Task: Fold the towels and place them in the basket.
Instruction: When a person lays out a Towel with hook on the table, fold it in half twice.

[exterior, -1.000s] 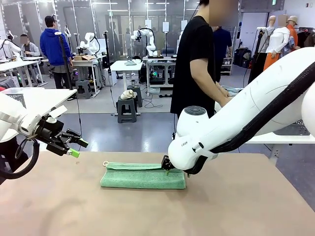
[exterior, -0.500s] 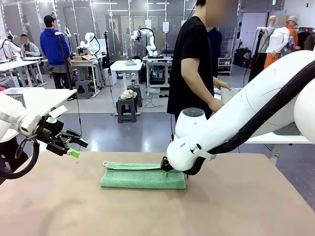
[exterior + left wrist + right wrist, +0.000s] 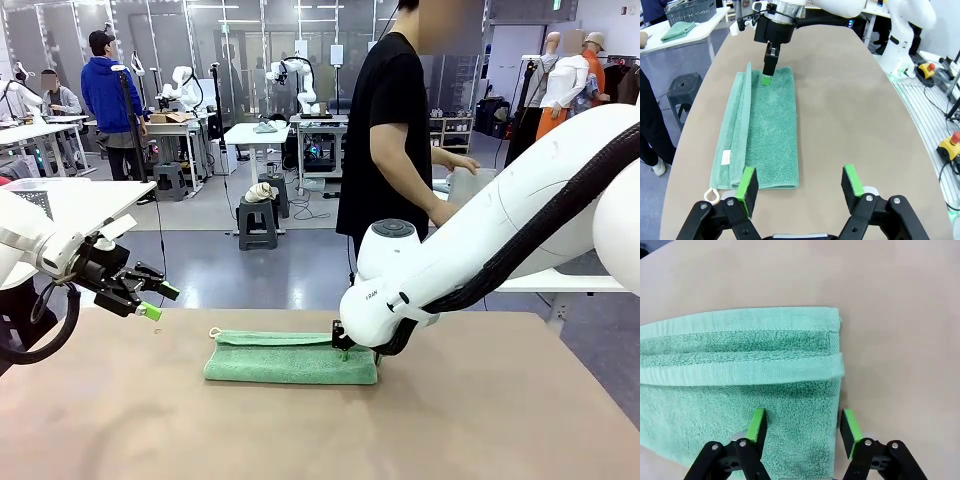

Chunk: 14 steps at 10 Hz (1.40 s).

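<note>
Since a second ago the person (image 3: pixel 390 130) at the far side has turned and now holds a pale thing (image 3: pixel 470 186) at waist height. The right arm has edged slightly leftward, and the towel (image 3: pixel 290 360) has stayed where it was.

The green towel lies flat across the middle of the surface (image 3: pixel 480 400), folded lengthwise into a long strip. Its layered edges run along the far side, and the loop tag (image 3: pixel 213 332) sticks out at its left end.

The right pincer (image 3: pixel 804 426) points down at the towel's right end. One pad (image 3: pixel 758 424) sits on the terry just inside the end hem, and the other is just past that hem over bare surface. Its jaws are apart, straddling the edge, and nothing is pinched yet.

The left pincer (image 3: pixel 800 182) hangs above the surface beyond the towel's left end. It is released, with jaws spread wide and nothing between them.
</note>
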{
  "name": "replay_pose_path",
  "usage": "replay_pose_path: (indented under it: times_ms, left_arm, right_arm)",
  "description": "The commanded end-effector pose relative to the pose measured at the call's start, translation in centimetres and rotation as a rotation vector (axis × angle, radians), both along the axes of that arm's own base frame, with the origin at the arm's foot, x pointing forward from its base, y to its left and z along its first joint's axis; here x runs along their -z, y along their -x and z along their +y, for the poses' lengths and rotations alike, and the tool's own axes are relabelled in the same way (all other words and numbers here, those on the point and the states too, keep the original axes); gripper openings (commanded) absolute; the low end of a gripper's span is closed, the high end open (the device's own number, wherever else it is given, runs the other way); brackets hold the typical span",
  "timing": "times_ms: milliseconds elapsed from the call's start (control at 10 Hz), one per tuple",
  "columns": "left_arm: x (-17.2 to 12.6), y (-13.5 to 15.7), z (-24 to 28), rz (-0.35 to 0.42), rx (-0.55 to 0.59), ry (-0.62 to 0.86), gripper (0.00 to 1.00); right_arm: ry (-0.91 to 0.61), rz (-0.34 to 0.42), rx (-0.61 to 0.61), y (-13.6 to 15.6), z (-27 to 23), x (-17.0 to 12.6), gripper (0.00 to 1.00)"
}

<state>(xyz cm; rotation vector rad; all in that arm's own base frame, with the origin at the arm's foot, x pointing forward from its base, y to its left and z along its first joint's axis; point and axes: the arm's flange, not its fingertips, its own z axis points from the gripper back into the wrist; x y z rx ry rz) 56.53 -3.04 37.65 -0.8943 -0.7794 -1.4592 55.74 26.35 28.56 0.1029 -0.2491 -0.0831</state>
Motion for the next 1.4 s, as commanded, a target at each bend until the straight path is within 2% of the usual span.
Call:
replay_pose_path:
  times_ms: [0,100,200,300,400,500,900,1100,1300]
  left_arm:
    - [0.0,0.0,0.1,-0.013,0.012,-0.001,0.85]
    - [0.0,0.0,0.1,-0.013,0.012,-0.001,0.85]
    - [0.0,0.0,0.1,-0.013,0.012,-0.001,0.85]
    - [0.0,0.0,0.1,-0.013,0.012,-0.001,0.85]
    - [0.0,0.0,0.1,-0.013,0.012,-0.001,0.85]
    - [0.0,0.0,0.1,-0.013,0.012,-0.001,0.85]
    - [0.0,0.0,0.1,-0.013,0.012,-0.001,0.85]
    - [0.0,0.0,0.1,-0.013,0.012,-0.001,0.85]
    - [0.0,0.0,0.1,-0.013,0.012,-0.001,0.85]
  right_arm:
    - [0.038,-0.015,0.062,-0.3,0.9,0.3,0.55]
    - [0.043,-0.013,0.063,-0.3,0.9,0.4,0.21]
    - [0.045,-0.011,0.065,-0.3,0.9,0.4,0.36]
    - [0.047,-0.009,0.066,-0.3,0.9,0.5,0.01]
    - [0.052,-0.009,0.067,-0.3,0.9,0.5,0.16]
    - [0.057,-0.007,0.067,-0.3,1.1,0.5,0.00]
    - [0.066,-0.009,0.055,-0.4,0.8,0.6,0.00]
    - [0.059,-0.063,0.048,-1.3,-1.5,0.8,0.00]
    - [0.066,-0.072,0.055,-1.8,-3.9,1.1,0.00]
